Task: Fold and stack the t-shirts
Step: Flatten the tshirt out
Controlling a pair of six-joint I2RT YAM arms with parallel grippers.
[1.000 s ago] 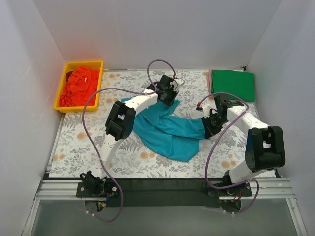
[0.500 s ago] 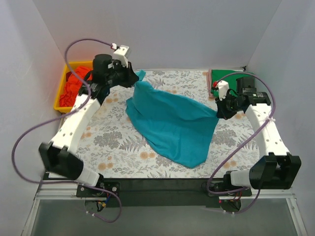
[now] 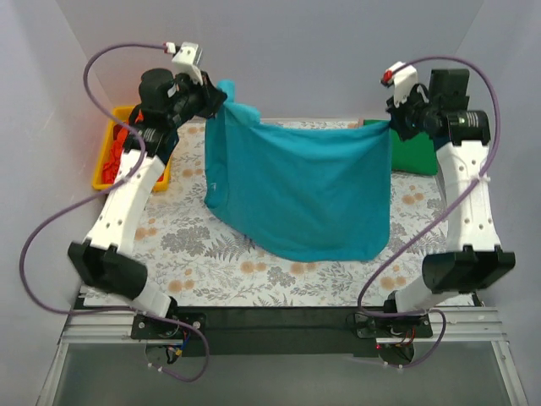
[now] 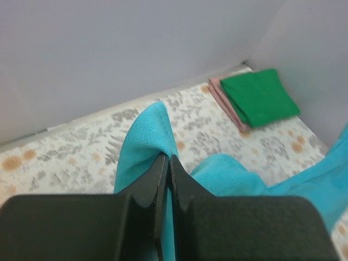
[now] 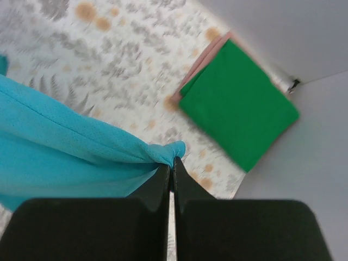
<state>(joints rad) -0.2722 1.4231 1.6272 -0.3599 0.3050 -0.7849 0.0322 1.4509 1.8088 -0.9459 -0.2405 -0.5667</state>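
1. Sheet (image 3: 169, 245): grey floral, spread flat.
2. Teal shirt (image 3: 296, 190): hanging spread between my two arms, held up by its top corners over the sheet.
3. Green shirt (image 3: 416, 150): folded, at the sheet's far right corner.
4. Bin (image 3: 102, 166): yellow, far left.
5. Orange shirt (image 3: 117, 152): crumpled in the bin.
6. Left fingers (image 4: 167, 159): closed on one teal shirt corner.
7. Right fingers (image 5: 171, 166): closed on the other corner.

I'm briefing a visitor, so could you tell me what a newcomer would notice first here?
The soft teal-blue t-shirt hangs spread like a curtain above the grey floral sheet, pinched at its upper corners by the left gripper and right gripper. A folded bright green t-shirt lies at the far right corner, a yellow plastic bin at the far left.
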